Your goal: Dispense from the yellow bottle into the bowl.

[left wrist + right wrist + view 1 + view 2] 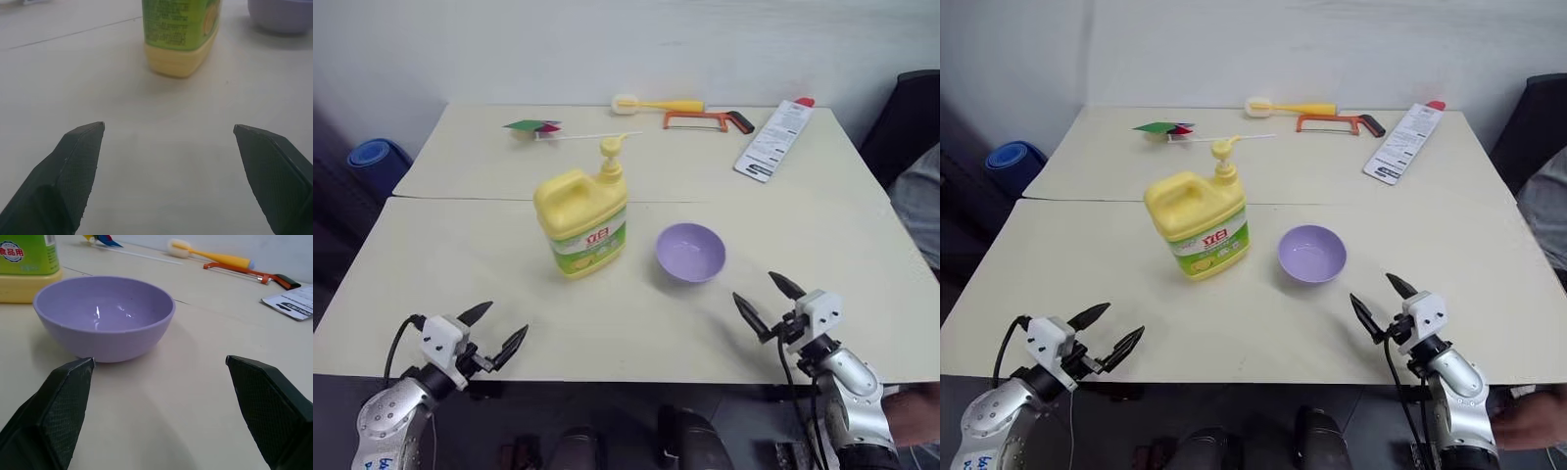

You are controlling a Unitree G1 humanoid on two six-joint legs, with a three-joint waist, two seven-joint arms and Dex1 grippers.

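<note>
Left eye view: yellow bottle (581, 222) stands upright mid-table, pump head (611, 147) on top, spout pointing toward the far edge. Bowl (690, 253) sits just beside it on our right, apart, not touching. Left gripper (492, 331) hovers at the near edge toward the left corner, fingers spread, nothing in them. Right gripper (770, 301) is at the near edge on the right side, also spread and empty. Brush (658, 104), hacksaw (708, 120) and a printed packet (775, 139) lie along the far edge, well clear.

Right eye view: same layout; bottle sits ahead and inboard of our left gripper, bowl ahead and inboard of the right.

Left wrist view: bottle base dead ahead between our open fingers (73, 161), bare table (161, 147) between.

Right wrist view: bowl is close ahead of the fingers (63, 396), looks empty.

Our read: the pump axis is vertical, so the press has to come from above. The left arm is nearer the bottle and the right nearer the bowl. The spout isn't over the bowl, so one of them likely needs shifting first.
</note>
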